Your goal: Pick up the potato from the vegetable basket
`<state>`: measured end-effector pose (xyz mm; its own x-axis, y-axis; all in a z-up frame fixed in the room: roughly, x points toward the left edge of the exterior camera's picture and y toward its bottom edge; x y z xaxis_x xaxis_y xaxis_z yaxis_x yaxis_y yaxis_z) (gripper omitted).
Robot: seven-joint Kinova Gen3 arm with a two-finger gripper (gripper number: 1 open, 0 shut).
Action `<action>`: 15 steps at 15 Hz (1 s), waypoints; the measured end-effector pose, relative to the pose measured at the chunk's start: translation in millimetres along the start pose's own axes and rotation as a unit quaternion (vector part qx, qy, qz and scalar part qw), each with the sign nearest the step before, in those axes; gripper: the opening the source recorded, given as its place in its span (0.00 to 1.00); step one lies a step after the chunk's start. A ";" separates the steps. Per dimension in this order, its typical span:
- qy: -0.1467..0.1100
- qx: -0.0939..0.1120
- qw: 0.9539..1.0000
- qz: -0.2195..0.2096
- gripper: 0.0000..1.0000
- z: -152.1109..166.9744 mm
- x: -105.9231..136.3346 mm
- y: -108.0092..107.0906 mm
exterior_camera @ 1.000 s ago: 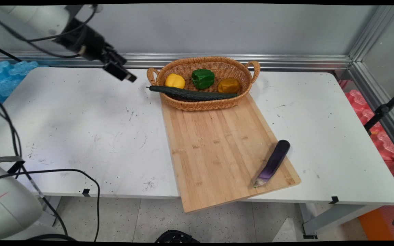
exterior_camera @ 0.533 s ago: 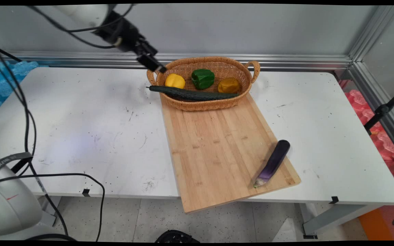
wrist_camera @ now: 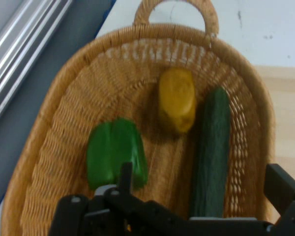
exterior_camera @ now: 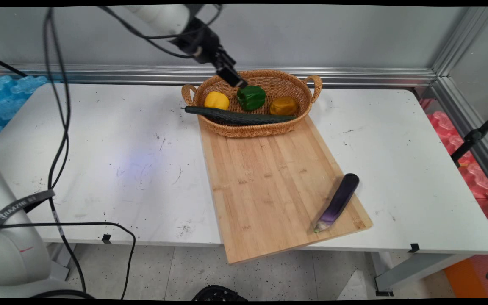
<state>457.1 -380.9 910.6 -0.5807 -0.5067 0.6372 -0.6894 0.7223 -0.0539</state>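
Four vegetables lie in the wicker basket (exterior_camera: pixel 254 127), which you can take as your landmark: a yellow pepper (exterior_camera: pixel 216 100) at its left end, a green pepper (exterior_camera: pixel 251 97) in the middle, an orange pepper (exterior_camera: pixel 283 106) at its right end, and a long cucumber (exterior_camera: pixel 237 116) along its near wall, its tip poking out over the left rim, likely because it is too long to lie flat inside. Your gripper (exterior_camera: pixel 232 79) hangs over the basket's far side, nearest the green pepper, with its fingers (wrist_camera: pixel 125 174) spread apart and holding nothing. The basket's woven, ribbed oval sits on the far end of a smooth bamboo board (exterior_camera: pixel 269 182). A glossy purple eggplant (exterior_camera: pixel 338 201) lies well apart, at the board's near right corner on the worktop (exterior_camera: pixel 100 148).
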 end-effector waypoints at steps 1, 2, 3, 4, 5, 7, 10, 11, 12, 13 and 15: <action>-0.001 -0.001 1.000 0.001 1.00 13.4 8.0 -0.9; -0.002 -0.002 1.000 0.002 1.00 23.9 13.9 -1.3; -0.003 -0.003 1.000 0.001 1.00 34.4 19.0 -1.6; -0.005 -0.004 1.000 0.001 1.00 48.4 25.6 -2.0; -0.008 -0.005 1.000 0.001 1.00 59.1 30.0 -2.1; -0.014 -0.008 1.000 -0.001 1.00 81.6 38.0 -2.3; -0.025 -0.009 1.000 -0.003 1.00 114.0 47.8 -3.1; -0.029 -0.008 1.000 -0.005 1.00 126.1 51.4 -3.3; -0.032 -0.008 0.999 -0.007 1.00 135.0 53.9 -3.3; -0.036 -0.008 0.999 -0.009 1.00 144.9 56.6 -3.1; -0.043 -0.007 0.999 -0.016 1.00 161.9 61.3 -3.1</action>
<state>353.5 -490.4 825.4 -0.5932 -0.5678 0.5708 -0.7027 0.7111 -0.0229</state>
